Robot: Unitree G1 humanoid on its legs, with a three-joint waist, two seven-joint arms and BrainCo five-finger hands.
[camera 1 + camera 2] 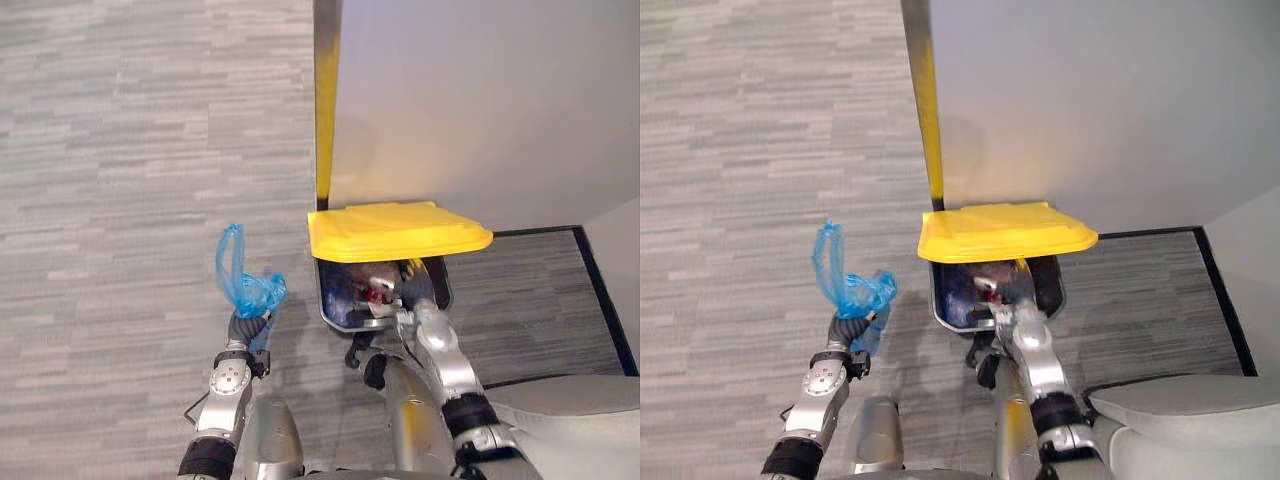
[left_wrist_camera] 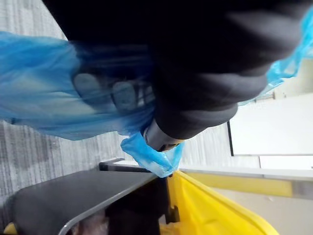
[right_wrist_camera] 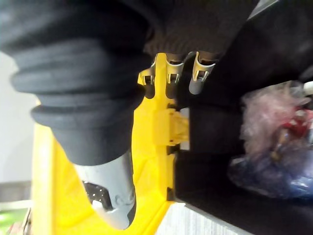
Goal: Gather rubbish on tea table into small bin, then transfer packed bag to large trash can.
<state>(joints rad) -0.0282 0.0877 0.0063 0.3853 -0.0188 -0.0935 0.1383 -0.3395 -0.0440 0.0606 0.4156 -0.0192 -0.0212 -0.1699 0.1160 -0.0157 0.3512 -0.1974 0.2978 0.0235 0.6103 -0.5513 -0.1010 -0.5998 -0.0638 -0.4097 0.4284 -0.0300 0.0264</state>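
Blue against yellow.
Translucent blue plastic bag (image 1: pixel 245 288); bright yellow plastic lid (image 1: pixel 395 230) on a black trash can (image 1: pixel 437 290); grey carpet floor (image 1: pixel 120 150) streaked in fine bands; white wall (image 1: pixel 480 100).

The can (image 1: pixel 1050 285) stands against the wall (image 1: pixel 480 100), lid (image 1: pixel 395 230) raised above it, rubbish (image 3: pixel 274 142) inside; the bag (image 1: pixel 245 285) (in the left hand (image 1: pixel 245 328)) hangs to its left.
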